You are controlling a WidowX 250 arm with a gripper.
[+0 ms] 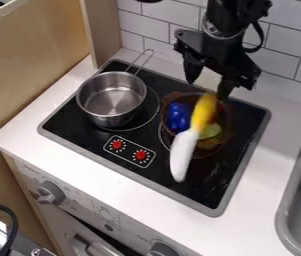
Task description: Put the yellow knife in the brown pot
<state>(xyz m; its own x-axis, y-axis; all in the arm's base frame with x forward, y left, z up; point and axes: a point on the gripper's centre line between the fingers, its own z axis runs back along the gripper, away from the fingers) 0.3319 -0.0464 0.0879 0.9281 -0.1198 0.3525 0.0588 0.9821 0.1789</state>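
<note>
The yellow knife (pixel 194 129) is just right of the frame's middle, slanting over the brown pot (pixel 171 97). Its yellow handle (pixel 204 112) points up the frame and its white blade (pixel 183 154) runs down past the pot's near side, over the black cooktop (pixel 79 122). Whether it touches the rim, I can't tell.

The pincer (pixel 207 89) hangs at the upper right, above the handle end. It is well open, its two fingers apart with nothing visibly gripped between them.

The knife looks like a toy, probably light plastic: stiff, hard to break, a bit slippery if the surface is smooth. The handle is the place to take hold, near where it meets the blade, so the long blade doesn't swing the thing round. A grip at the very end would likely let it tip. In the pot, a blue thing (pixel 178 117) and a greenish-yellow one (pixel 210 131) take up room, so the knife could come to rest leaning on them, or slide out over the rim.

I find no brand or lettering to make out on the knife or pot. Small marks ring the red knobs (pixel 140 155) on the cooktop, and the front panel (pixel 106 212) carries faint print, too small to read.
</note>
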